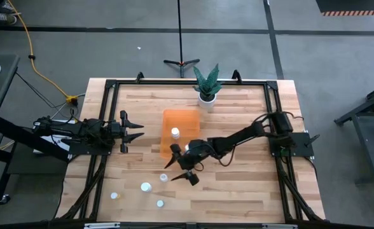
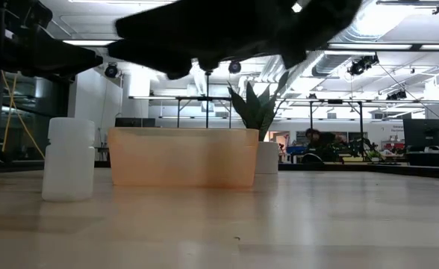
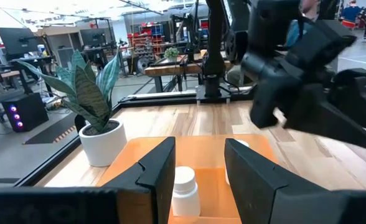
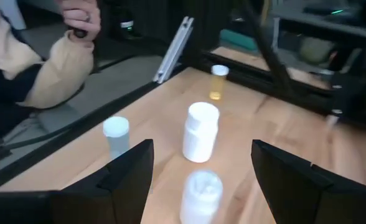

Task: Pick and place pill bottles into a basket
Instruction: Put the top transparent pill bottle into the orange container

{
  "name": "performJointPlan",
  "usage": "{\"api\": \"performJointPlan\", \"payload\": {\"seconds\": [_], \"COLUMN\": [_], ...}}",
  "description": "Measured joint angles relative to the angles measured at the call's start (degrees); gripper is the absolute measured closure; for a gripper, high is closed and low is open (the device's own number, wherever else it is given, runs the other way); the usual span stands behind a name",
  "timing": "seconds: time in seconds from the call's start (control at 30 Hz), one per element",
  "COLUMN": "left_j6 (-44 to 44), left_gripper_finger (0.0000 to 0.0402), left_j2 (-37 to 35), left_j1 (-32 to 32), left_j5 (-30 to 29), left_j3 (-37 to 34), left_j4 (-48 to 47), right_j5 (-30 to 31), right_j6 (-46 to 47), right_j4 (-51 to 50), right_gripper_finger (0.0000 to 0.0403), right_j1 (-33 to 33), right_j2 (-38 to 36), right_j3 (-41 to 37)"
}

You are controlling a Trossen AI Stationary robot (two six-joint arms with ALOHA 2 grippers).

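Note:
The orange basket (image 1: 186, 121) stands mid-table and holds two white pill bottles (image 1: 175, 133) (image 1: 175, 150); they also show in the left wrist view (image 3: 184, 190) (image 3: 237, 147). Several more bottles stand on the wood near the front edge (image 1: 163, 177) (image 1: 146, 187) (image 1: 115, 196) (image 1: 160, 203). My right gripper (image 1: 178, 170) hovers open just in front of the basket, above the nearest loose bottle (image 4: 201, 190), touching nothing. My left gripper (image 1: 134, 131) is open and empty at the table's left, pointing at the basket (image 3: 201, 149).
A white pot with a green plant (image 1: 207, 95) stands just behind the basket. A black frame (image 1: 110, 86) runs round the table's edges. In the right wrist view a person's sleeve (image 4: 33, 68) shows beyond the near edge. One bottle (image 2: 69, 158) stands close to the low camera.

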Motion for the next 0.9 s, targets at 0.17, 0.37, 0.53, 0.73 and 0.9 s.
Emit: {"api": "performJointPlan", "payload": {"seconds": [0.17, 0.37, 0.53, 0.73, 0.9], "left_j6": [0.0, 0.0, 0.0, 0.1, 0.1], "left_gripper_finger": [0.0229, 0.0229, 0.0229, 0.0229, 0.0229], "left_j2": [0.0, 0.0, 0.0, 0.0, 0.0], "left_j1": [0.0, 0.0, 0.0, 0.0, 0.0], "left_j5": [-0.6, -0.9, -0.9, -0.9, -0.9], "left_j3": [0.0, 0.0, 0.0, 0.0, 0.0], "left_j4": [-0.2, -0.4, -0.4, -0.4, -0.4], "right_j5": [-1.8, -2.7, -4.1, -4.3, -3.1], "right_j6": [-1.9, -2.4, -2.7, -3.3, -3.4], "right_j4": [-9.3, -18.1, -22.7, -25.5, -26.1], "right_gripper_finger": [0.0143, 0.0143, 0.0143, 0.0144, 0.0145], "right_j1": [-0.2, -0.9, -1.4, -1.6, -1.0], "right_j2": [4.2, 10.5, 14.1, 14.8, 14.8], "right_j3": [7.9, 16.4, 20.9, 21.8, 21.8]}}
